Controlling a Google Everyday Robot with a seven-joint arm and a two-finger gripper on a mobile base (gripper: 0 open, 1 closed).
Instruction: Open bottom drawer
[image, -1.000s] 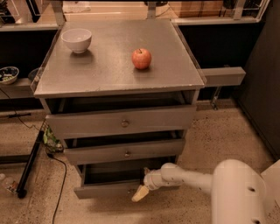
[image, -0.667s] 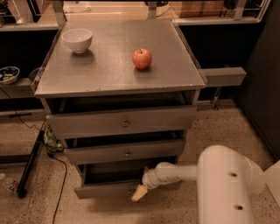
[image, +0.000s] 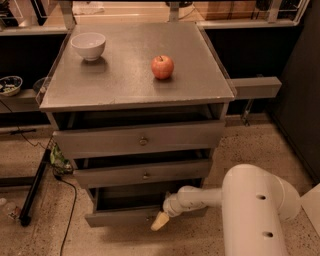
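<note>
The grey cabinet has three drawers. The bottom drawer (image: 125, 216) is the slim lowest one, and it stands pulled out a little, with a dark gap above its front. Its centre knob is just left of my gripper's tip. The gripper reaches in from the lower right on a white arm (image: 250, 210). Its pale tip sits right at the middle of the bottom drawer's front. The middle drawer (image: 142, 174) and the top drawer (image: 140, 140) each show a small round knob and stand slightly out too.
A white bowl (image: 88, 45) and a red apple (image: 162, 67) sit on the cabinet top (image: 120, 75). A black stand leg (image: 35, 187) and a cable (image: 70, 210) lie on the floor at the left. A dark wall panel stands at the right.
The white arm body has shifted left and looms larger at the lower right. The gripper stays at the bottom drawer's front, and the drawer has not visibly moved.
</note>
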